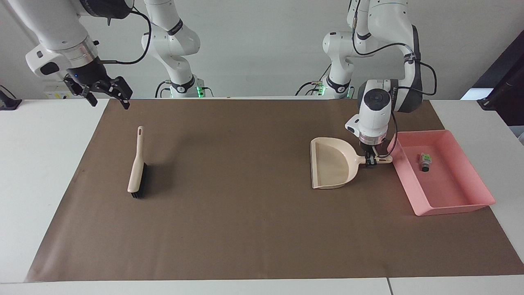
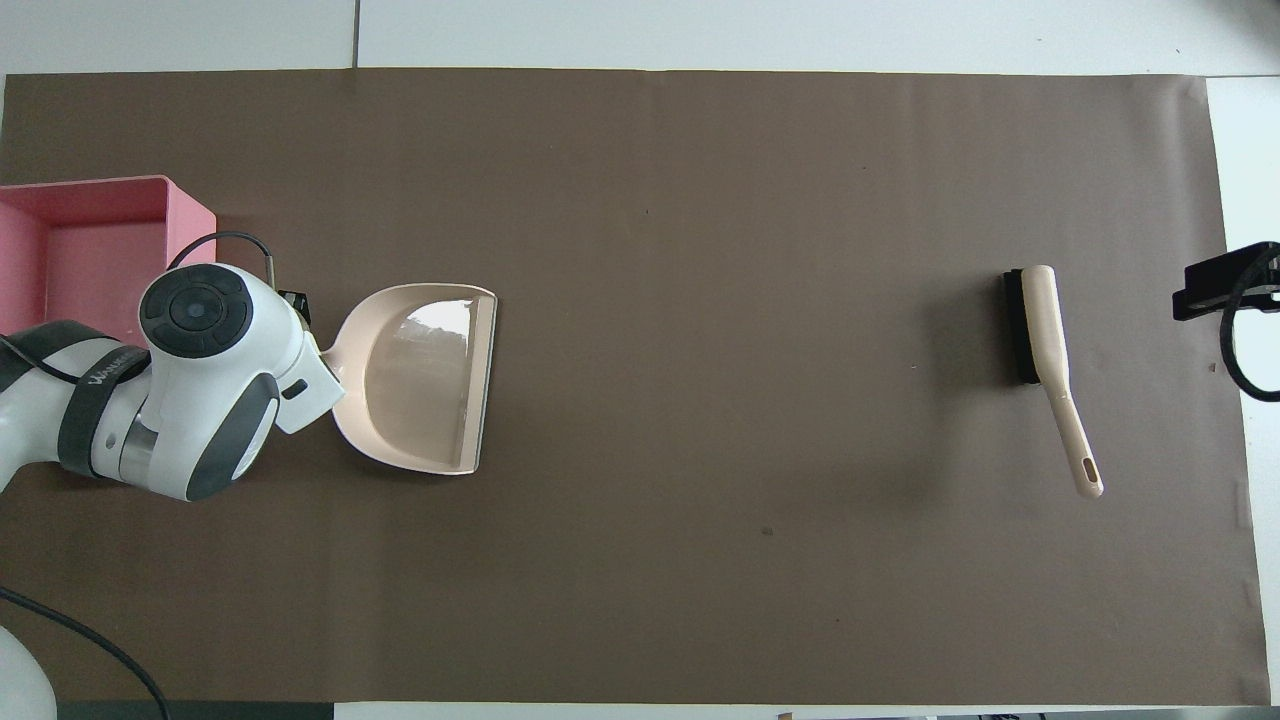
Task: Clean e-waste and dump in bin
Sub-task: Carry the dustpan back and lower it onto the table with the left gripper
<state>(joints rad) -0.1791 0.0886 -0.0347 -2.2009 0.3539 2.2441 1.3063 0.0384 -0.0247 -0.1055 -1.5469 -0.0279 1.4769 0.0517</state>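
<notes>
A brown mat (image 1: 245,205) covers the white surface (image 1: 45,172) before a pale wall. The left gripper (image 1: 371,160) clenches the dustpan (image 1: 329,168) handle beside the pink bin (image 1: 470,203), which holds the e-waste (image 1: 425,161). The right gripper (image 1: 107,96) hangs released over the mat's corner, above the brush (image 1: 137,170).

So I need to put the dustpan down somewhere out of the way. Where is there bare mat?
The widest bare stretch of mat lies between the brush and the dustpan. The strip along the mat's edge farthest from the robots is bare too. It is crowded at the left arm's end: the left gripper, shut on the dustpan handle, sits close beside the bin holding the e-waste.
</notes>
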